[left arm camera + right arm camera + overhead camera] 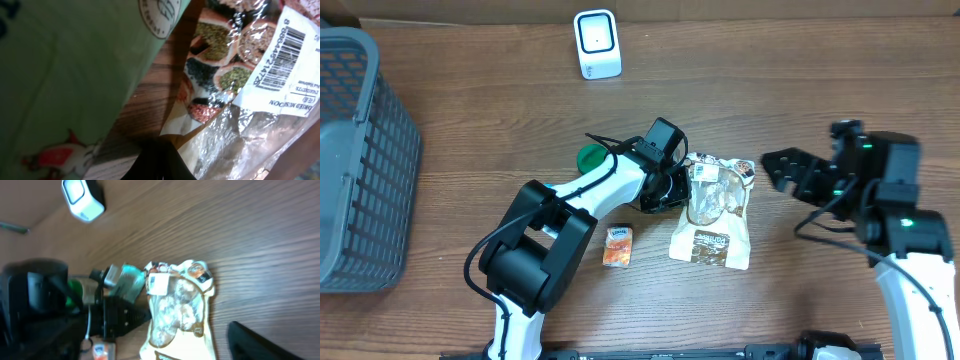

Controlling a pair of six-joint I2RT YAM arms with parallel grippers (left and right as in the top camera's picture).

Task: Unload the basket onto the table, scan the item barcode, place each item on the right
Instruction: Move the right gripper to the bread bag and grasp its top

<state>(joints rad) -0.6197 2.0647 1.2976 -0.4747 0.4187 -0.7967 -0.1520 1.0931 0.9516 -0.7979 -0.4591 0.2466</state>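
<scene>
My left claw [675, 190] is pressed together against the pouch [715, 225] just right of it; my right claw [788, 172] hangs spread, empty. Glossy film could slip, crumpling the barcode [280, 55]

Close-up: pale green packet [65, 75] fills frame left, crinkly food bag [220, 80] right with white barcode label [285, 55] facing me, wood table [145, 97] between, my dark fingertip [162, 160] bottom.

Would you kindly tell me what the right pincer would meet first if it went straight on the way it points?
Most likely the bag, lying just ahead of the right pincer, though the pincer's height is unclear, so it might pass over.
</scene>
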